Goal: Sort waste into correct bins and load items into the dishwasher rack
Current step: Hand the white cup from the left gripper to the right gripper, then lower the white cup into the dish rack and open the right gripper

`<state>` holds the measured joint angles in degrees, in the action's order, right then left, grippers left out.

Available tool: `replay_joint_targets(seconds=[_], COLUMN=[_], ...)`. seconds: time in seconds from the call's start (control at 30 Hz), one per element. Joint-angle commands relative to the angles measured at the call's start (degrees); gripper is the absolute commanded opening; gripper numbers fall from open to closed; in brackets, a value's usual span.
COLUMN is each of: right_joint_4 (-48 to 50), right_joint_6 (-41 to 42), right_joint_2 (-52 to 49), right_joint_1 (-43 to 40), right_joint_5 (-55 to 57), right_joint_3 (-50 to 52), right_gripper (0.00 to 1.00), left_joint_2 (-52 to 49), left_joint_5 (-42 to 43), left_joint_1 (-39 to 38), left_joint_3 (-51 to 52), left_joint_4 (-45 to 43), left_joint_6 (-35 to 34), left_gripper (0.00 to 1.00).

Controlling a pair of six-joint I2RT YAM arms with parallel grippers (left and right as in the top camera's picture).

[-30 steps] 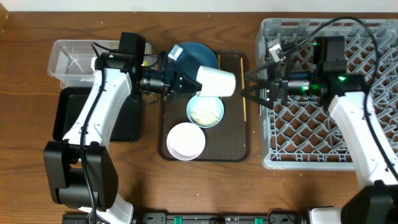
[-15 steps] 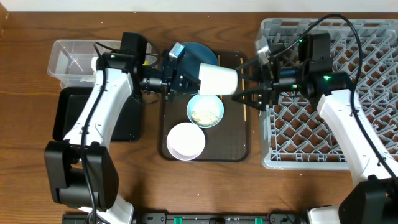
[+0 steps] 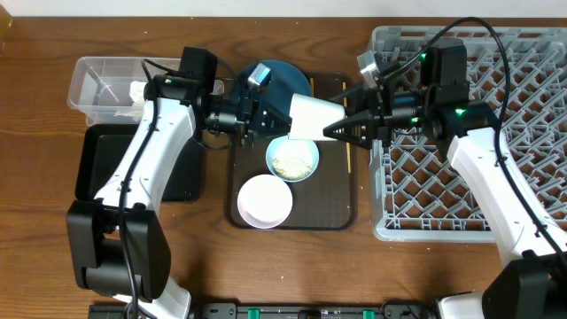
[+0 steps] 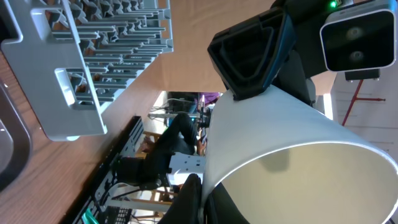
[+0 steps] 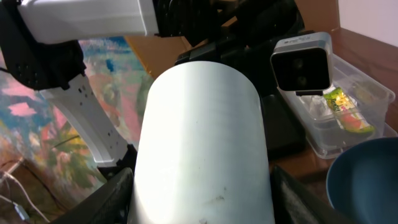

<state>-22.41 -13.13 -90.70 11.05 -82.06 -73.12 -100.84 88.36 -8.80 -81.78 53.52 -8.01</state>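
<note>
1. Above the brown rectangular serving tray, the small white cup hangs on its side, off the tabletop, between the two claws. Its open mouth faces the left claw and its closed end faces the right claw.
2. Below the cup, on the tray, sits the small light blue bowl holding white rice-like scraps. The white bowl sits nearer the tray's front edge, and the large dark blue bowl lies at its back, under the left claw.
3. Just beside the tray's right edge stands the large grey plastic lattice rack. Thin wooden chopsticks lie along that side of the tray, and bare tray floor shows to the right of the white bowl.
4. Left claw: pinching the cup's wall at the rim; the left wrist view looks into the mouth.
5. Right claw: spread wide, one finger on each side of the cup's body. The pads press on it.
6. Right wrist view: a yellow-green printed wrapper lies inside the clear plastic rectangular tub.
</note>
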Motion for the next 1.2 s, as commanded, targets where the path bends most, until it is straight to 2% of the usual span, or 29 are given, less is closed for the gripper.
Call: replay_joint_targets(seconds=[0.0, 0.07, 0.13, 0.23, 0.37, 0.6, 0.73, 0.97, 1.17], right_joint_4=[-0.11, -0.07, -0.09, -0.57, -4.0, -21.03, -35.45, -52.63, -60.15], right_joint_6=[1.22, 2.75, 6.54, 14.4, 19.96, 23.04, 23.8, 25.92, 25.92], right_joint_2=[-0.39, -0.39, -0.31, 0.17, 2.8, 11.87, 14.36, 13.62, 9.2], right_joint_1=[1.55, 1.25, 0.39, -2.19, -7.08, -12.87, -13.22, -12.85, -12.39], right_joint_5=[-2.16, -1.73, 0.98, 9.01, 21.53, 50.69, 66.51, 76.32, 76.67], right_joint_3=[-0.9, -0.9, -0.92, -0.92, -0.94, -3.19, -9.22, -13.73, -13.73], right_gripper=[0.38, 0.34, 0.31, 0.26, 0.25, 0.3, 0.31, 0.31, 0.34], left_joint_2=[0.5, 0.5, 0.5, 0.5, 0.5, 0.5, 0.5, 0.5, 0.5], left_joint_5=[1.75, 1.7, 1.36, -0.39, -6.32, -26.88, -40.11, -52.15, -59.04], left_joint_1=[-0.07, -0.09, -0.07, -0.07, -0.07, -0.09, -0.09, -0.09, -0.09], left_joint_3=[-1.44, -1.44, -1.44, -1.44, -1.44, -1.44, -1.42, -1.38, -1.33], left_joint_4=[-0.07, -0.09, -0.11, -0.11, -0.11, -0.09, -0.02, 0.0, 0.5], left_joint_6=[0.7, 0.72, 0.74, 0.74, 0.74, 0.7, 0.68, 0.7, 0.7], left_gripper=[0.13, 0.23, 0.27, 0.3, 0.31, 0.32, 0.31, 0.32, 0.32])
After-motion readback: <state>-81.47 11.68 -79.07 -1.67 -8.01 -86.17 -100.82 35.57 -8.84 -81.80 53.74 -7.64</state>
